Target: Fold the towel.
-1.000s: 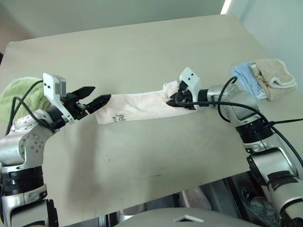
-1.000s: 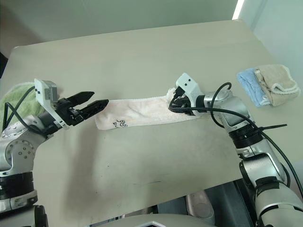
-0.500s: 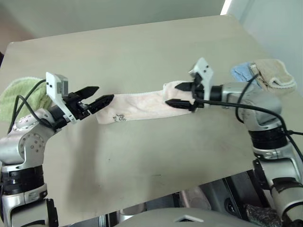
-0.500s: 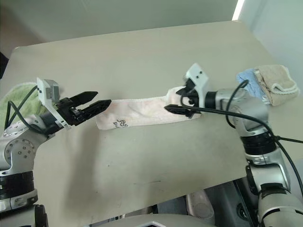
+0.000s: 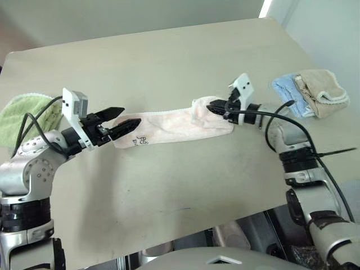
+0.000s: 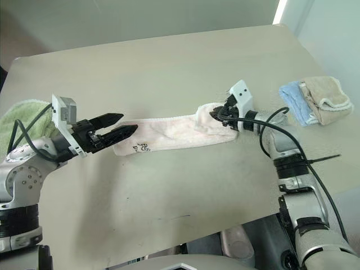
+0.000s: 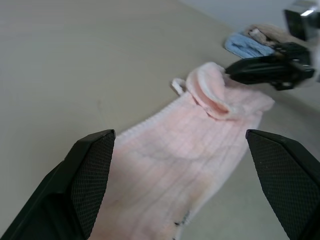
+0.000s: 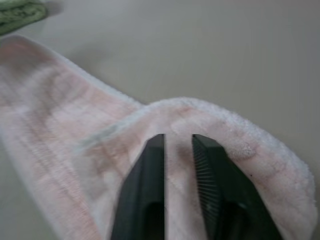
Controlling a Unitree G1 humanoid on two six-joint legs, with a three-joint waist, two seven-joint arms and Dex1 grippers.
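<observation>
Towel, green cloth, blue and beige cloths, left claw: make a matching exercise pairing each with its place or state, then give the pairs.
Column one:
1. towel
2. green cloth
3. blue and beige cloths
4. left claw

Column two:
A. by the table's right edge
B. open, at the towel's marked end
C. stretched long across the table's middle
D. at the table's left edge

Pairs: 1-C, 2-D, 3-A, 4-B

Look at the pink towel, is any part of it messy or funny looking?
Yes. The towel lies flat in a long strip, but the end by the right tool is bunched into a rumpled hump instead of lying smooth. A little white loop sticks out beside it.
</observation>
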